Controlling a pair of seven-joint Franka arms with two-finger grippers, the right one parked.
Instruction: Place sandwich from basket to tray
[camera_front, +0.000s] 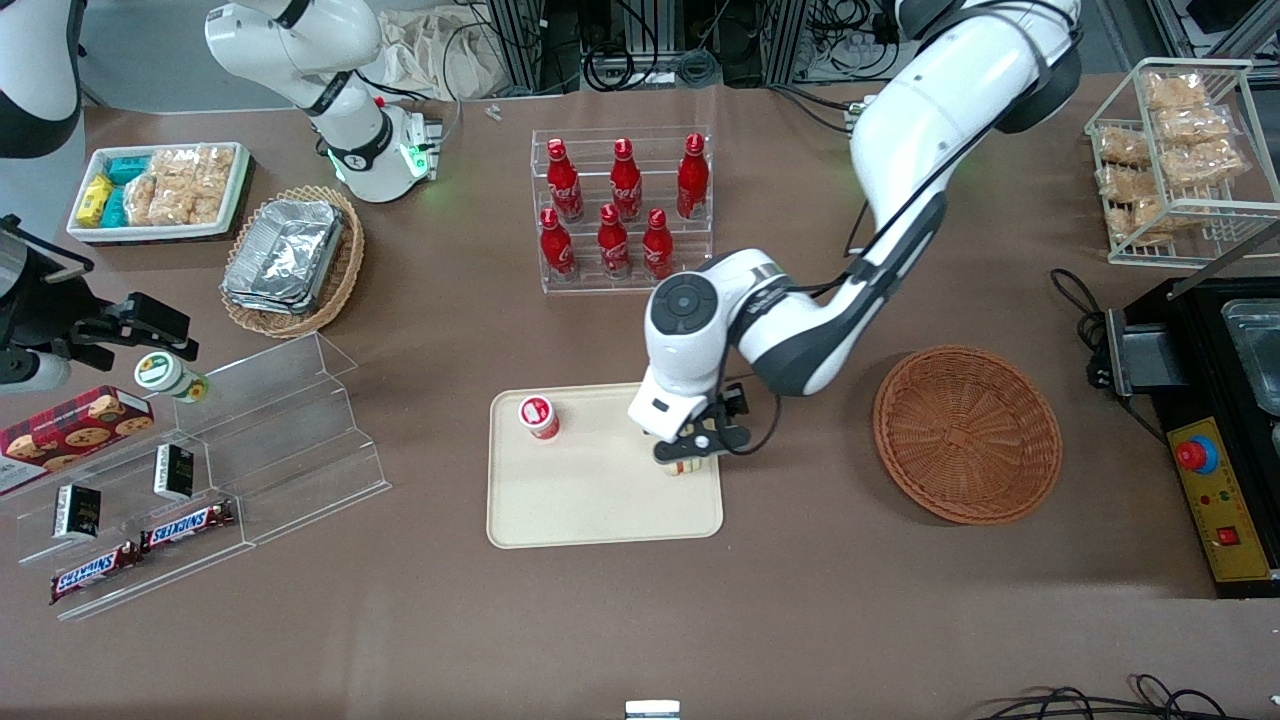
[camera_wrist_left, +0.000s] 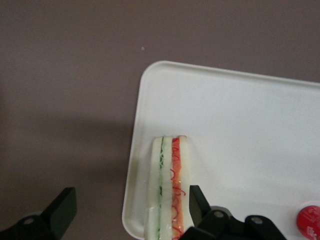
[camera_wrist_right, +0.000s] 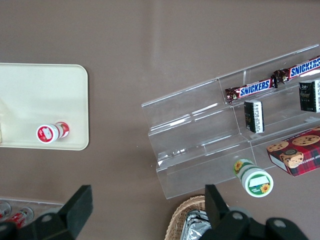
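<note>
Wrist view shows you the sandwich (camera_wrist_left: 169, 187) on the tray (camera_wrist_left: 240, 115) near its edge; the gripper (camera_wrist_left: 131, 205) hovers over it, fingers (camera_wrist_left: 197, 200) spread apart; basket (camera_front: 966, 433) sits beside.

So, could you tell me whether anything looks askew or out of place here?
Yes: the sandwich stands on edge near the tray rim, below the gripper jaws; a small red-lidded cup stands upright on the tray.

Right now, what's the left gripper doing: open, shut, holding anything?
Left gripper: open, raised over the tray, fingers apart above the sandwich, which stands on edge on the tray.
</note>
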